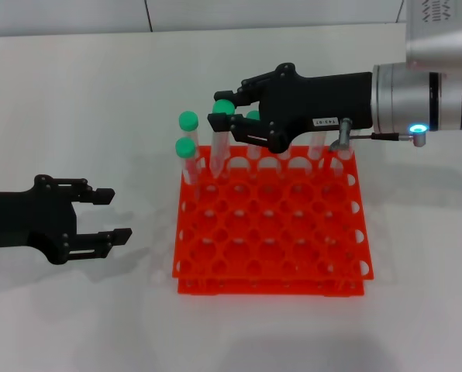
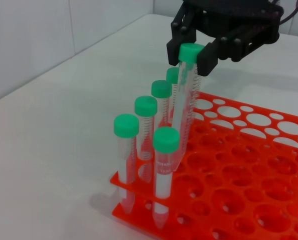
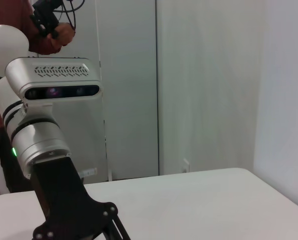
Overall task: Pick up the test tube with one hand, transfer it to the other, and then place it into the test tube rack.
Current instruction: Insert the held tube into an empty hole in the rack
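1. Your right end effector (image 1: 225,115) hangs over the far left corner of the rack (image 1: 271,232), its fingers closed on the green cap of the tube (image 2: 185,105).
2. The tube stands nearly upright, its lower end just above the rack's far rows, next to the other tubes (image 2: 145,135).
3. In the left wrist view you see five more green-capped tubes already seated along that side of the rack, in two short rows.
4. Your left end effector (image 1: 108,215) sits low over the white desk (image 1: 76,101), well apart from the rack on its left side, fingers spread wide and holding nothing.
5. The rack rests flat on the desk; most of its holes hold no tube.
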